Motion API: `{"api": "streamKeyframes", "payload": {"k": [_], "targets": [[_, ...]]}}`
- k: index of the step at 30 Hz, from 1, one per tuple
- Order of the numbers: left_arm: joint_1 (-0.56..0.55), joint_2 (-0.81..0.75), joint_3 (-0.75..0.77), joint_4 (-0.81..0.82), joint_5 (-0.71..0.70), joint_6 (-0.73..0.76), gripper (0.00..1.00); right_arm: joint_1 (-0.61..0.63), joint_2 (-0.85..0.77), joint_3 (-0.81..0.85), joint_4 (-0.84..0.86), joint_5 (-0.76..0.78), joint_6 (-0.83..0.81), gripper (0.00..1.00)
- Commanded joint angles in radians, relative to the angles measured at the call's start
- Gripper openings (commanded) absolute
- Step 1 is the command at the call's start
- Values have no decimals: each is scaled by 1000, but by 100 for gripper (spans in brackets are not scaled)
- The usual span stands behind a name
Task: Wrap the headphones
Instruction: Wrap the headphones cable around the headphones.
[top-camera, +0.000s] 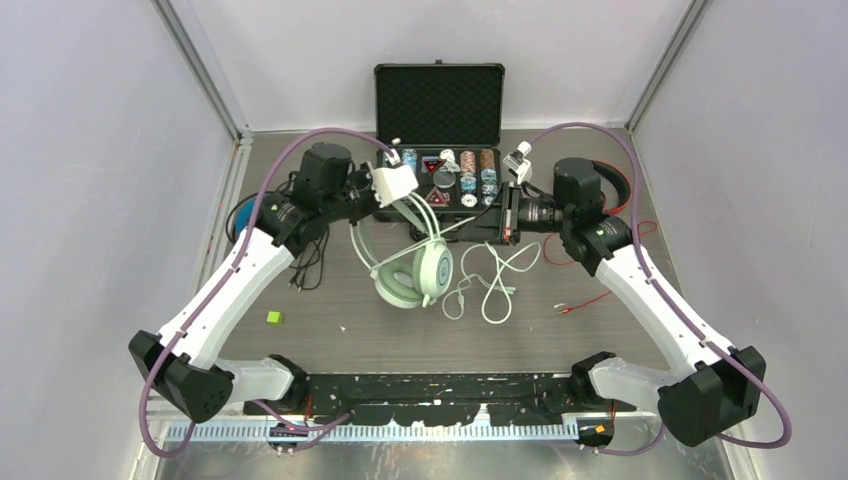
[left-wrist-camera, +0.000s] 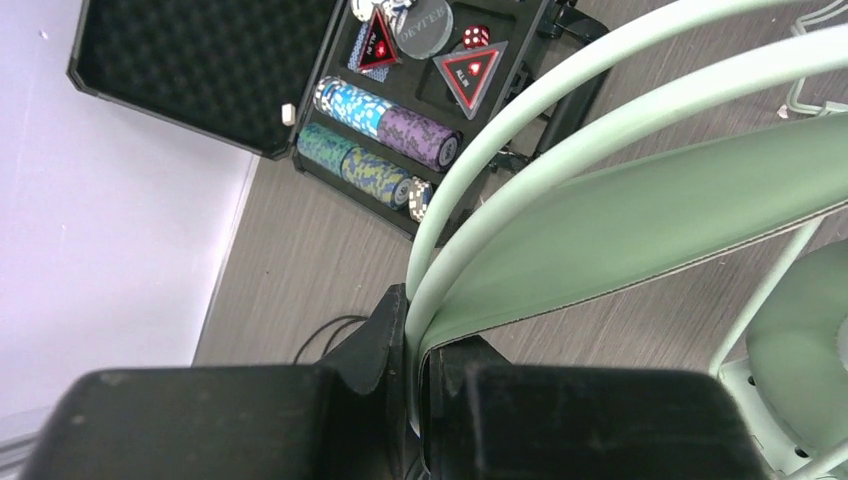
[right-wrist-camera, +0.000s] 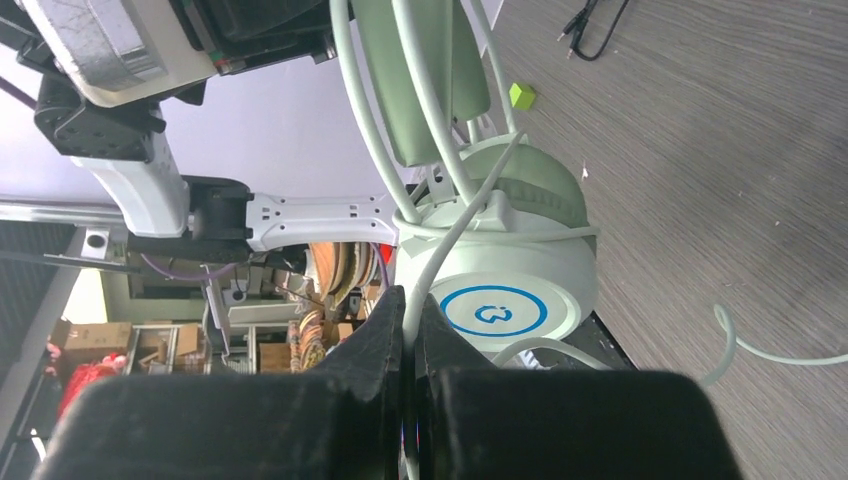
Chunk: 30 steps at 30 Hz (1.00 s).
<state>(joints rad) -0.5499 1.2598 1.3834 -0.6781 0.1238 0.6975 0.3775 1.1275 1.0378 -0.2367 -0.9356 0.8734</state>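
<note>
The mint-green headphones (top-camera: 412, 268) hang with their ear cups in the air above the table's middle. My left gripper (top-camera: 388, 192) is shut on their headband (left-wrist-camera: 640, 195), as the left wrist view shows (left-wrist-camera: 418, 322). My right gripper (top-camera: 506, 215) is shut on their white cable (right-wrist-camera: 455, 225), pinched between its fingertips (right-wrist-camera: 410, 305) just beside the white ear cup (right-wrist-camera: 510, 290). The cable runs taut across the cups; the rest lies in loose loops (top-camera: 492, 282) on the table. The red headphones (top-camera: 618, 182) sit partly hidden behind my right arm, their red cable (top-camera: 592, 300) trailing forward. The blue headphones (top-camera: 240, 214) sit behind my left arm, with their black cable (top-camera: 310, 268).
An open black case (top-camera: 438, 105) with poker chips (left-wrist-camera: 390, 118) stands at the back centre, just behind both grippers. A small green cube (top-camera: 273, 317) lies front left. Walls close in the table on the left, right and back.
</note>
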Motion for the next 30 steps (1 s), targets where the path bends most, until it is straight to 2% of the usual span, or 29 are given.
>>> {"api": "streamKeyframes", "payload": {"k": [1, 18, 25, 30], "targets": [[12, -15, -14, -95, -79, 16, 0, 1, -1, 27, 33, 31, -47, 1], [11, 11, 43, -168, -49, -59, 0, 182, 102, 28, 45, 198, -70, 0], [12, 26, 55, -189, -50, -70, 0, 242, 126, 36, -15, 276, -112, 7], [11, 30, 64, -202, -67, -75, 0, 256, 132, 37, -48, 307, -140, 8]]}}
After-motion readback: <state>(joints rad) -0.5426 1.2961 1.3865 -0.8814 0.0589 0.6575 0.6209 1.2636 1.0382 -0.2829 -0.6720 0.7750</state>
